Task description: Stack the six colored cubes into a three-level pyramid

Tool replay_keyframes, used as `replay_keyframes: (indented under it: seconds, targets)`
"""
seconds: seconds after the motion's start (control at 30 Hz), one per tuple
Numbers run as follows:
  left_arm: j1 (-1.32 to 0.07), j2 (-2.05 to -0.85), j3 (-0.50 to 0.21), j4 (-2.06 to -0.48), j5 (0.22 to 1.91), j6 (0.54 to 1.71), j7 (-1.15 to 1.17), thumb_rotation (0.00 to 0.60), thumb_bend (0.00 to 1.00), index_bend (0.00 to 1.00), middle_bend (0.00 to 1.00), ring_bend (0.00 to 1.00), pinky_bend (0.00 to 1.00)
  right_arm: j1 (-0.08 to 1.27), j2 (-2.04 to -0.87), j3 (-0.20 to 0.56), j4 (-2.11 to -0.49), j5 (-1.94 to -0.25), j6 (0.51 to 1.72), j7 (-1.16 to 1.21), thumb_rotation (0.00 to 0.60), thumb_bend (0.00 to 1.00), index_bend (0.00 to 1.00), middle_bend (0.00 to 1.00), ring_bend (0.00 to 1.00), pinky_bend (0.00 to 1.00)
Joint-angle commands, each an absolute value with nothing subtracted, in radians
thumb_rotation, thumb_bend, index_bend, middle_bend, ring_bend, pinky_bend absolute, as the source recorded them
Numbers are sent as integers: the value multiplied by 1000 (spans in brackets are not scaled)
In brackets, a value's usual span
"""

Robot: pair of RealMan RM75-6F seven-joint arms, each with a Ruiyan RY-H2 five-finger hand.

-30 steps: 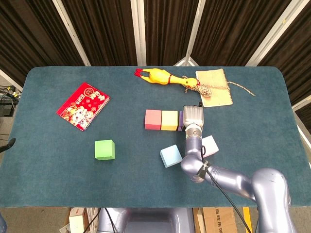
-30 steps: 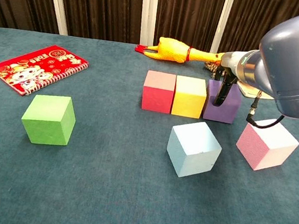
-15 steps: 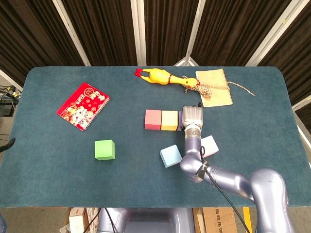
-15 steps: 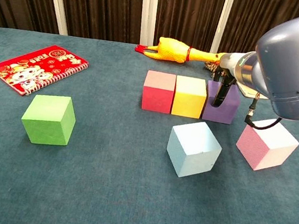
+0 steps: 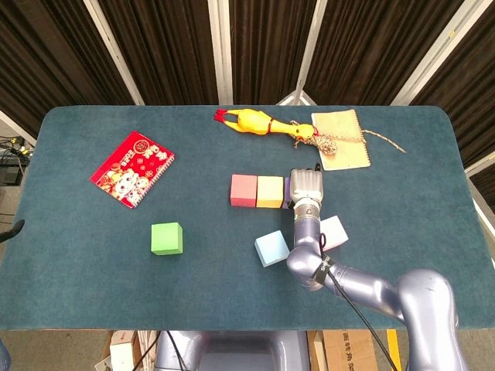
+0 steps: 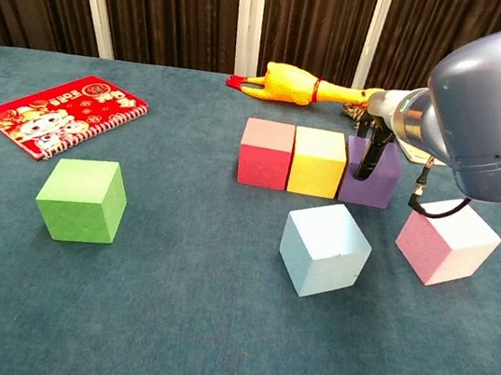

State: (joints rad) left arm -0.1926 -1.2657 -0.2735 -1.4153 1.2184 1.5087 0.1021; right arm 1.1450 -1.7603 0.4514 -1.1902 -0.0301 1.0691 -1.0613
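Row: red cube (image 6: 266, 152), yellow cube (image 6: 317, 162) and purple cube (image 6: 379, 177) are set touching on the bench (image 6: 164, 325).
Loose: green (image 6: 83, 199), blue (image 6: 325, 249), pink (image 6: 446, 240) cubes.
Right robot hand (image 5: 306, 187): placed over purple cube; grip cannot be told.
Left robot hand: unseen.

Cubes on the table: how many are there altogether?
6. The red cube, yellow cube and purple cube form a row; the light blue cube and pink cube sit nearer the robot; the green cube stands alone at left.
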Motion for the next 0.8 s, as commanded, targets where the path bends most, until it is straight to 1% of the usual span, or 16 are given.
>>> replay_keyframes:
  seconds: [0.03,0.3,0.47,0.6,0.8]
  targets:
    - [-193,-1266,-274,-1415,1218,1508,102,600,159,141,18,29,62,1146,-1761,453,-1190,-29,1068,-1063,600,252,434,439,219,0]
    - [-193,-1266,-274,-1415,1218,1507,102,600,159,141,17,28,62,1145,-1757,457,-1195,-11,1063,-1077,600,252,425,375,172,0]
    - [-194,-1266,-273,-1415,1218,1506,104,600,159,141,15,29,62,1146,-1750,461,-1203,10,1059,-1093,600,252,390,330,136,0]
    - [-194,-1268,-273,-1415,1218,1506,105,600,159,141,12,28,62,1147,-1749,463,-1204,15,1059,-1095,600,252,336,281,109,0]
    - [-194,-1268,-274,-1416,1215,1506,107,600,159,141,10,29,62,1149,-1748,465,-1203,23,1056,-1099,600,251,285,228,77,0]
